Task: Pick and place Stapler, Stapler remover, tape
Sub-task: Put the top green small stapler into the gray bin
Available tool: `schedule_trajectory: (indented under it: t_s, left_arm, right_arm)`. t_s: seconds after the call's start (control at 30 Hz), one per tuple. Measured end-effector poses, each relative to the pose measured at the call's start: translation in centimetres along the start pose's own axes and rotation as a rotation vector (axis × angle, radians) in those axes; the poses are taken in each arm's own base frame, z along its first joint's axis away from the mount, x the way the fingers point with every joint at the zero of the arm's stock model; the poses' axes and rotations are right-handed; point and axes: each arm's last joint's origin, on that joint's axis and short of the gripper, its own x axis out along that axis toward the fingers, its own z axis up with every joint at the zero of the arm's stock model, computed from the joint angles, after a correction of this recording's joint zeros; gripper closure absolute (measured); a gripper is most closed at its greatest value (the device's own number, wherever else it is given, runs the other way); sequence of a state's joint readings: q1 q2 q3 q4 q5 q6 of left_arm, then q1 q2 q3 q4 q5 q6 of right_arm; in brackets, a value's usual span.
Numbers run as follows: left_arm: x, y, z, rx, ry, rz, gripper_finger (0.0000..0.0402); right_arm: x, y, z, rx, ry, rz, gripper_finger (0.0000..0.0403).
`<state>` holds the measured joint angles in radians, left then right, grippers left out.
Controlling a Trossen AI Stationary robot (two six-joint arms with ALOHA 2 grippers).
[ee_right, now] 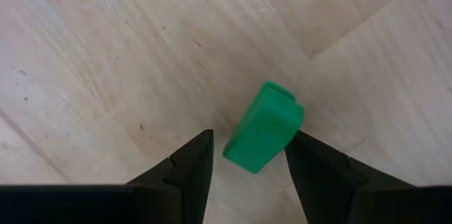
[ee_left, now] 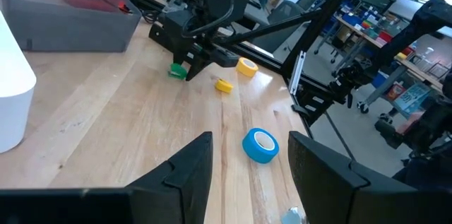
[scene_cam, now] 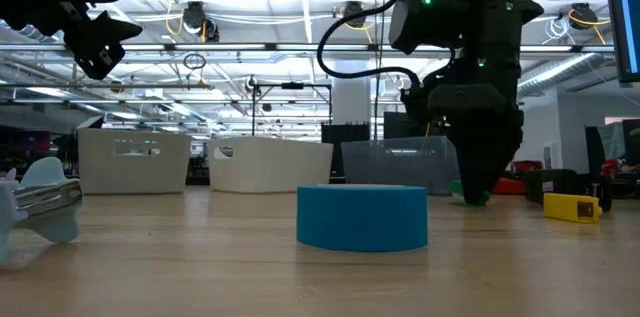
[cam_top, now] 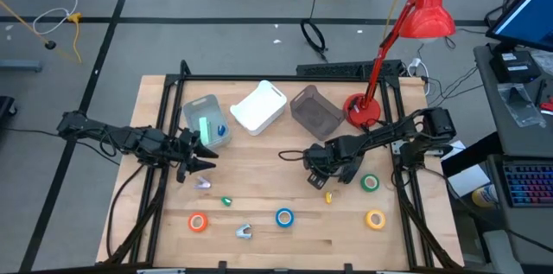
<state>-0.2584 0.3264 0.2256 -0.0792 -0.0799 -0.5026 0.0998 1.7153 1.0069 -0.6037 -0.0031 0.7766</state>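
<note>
A small green stapler (ee_right: 263,128) lies flat on the wooden table (cam_top: 285,244). My right gripper (ee_right: 248,140) points down over it, open, with one finger on each side and a thin gap showing. In the high view this gripper (cam_top: 321,176) hides the stapler. The stapler (ee_left: 176,72) shows beneath it in the left wrist view. Tape rolls lie flat on the table: blue (cam_top: 284,217), orange (cam_top: 198,221), yellow (cam_top: 375,219), green (cam_top: 370,183). A silver stapler remover (cam_top: 243,232) lies near the front edge, another (cam_top: 203,183) left of centre. My left gripper (cam_top: 203,163) hangs open and holds nothing.
A clear bin (cam_top: 207,121), a white bin (cam_top: 259,107) and a grey bin (cam_top: 315,110) stand along the far side, with a red desk lamp (cam_top: 363,110) at the far right. A small yellow stapler (cam_top: 328,196) and a small green piece (cam_top: 227,201) lie mid-table.
</note>
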Motion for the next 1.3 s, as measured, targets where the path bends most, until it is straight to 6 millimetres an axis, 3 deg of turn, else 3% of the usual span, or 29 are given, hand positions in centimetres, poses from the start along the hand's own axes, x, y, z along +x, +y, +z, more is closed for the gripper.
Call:
schedule_trajectory:
  t_s: [0.63, 1.1, 1.3]
  left_arm:
    - [0.0, -0.01, 0.01, -0.002, -0.001, -0.001, 0.0215]
    - [0.0, -0.01, 0.01, 0.0, -0.001, -0.001, 0.0215]
    - [0.0, -0.01, 0.01, 0.0, -0.001, -0.001, 0.0215]
  right_arm:
    - [-0.05, 0.0, 0.0, 0.053, -0.003, 0.002, 0.0236]
    - [-0.03, -0.19, -0.15, 0.058, 0.011, -0.017, 0.0327]
    - [-0.06, -0.23, -0.25, 0.053, 0.034, -0.01, 0.0335]
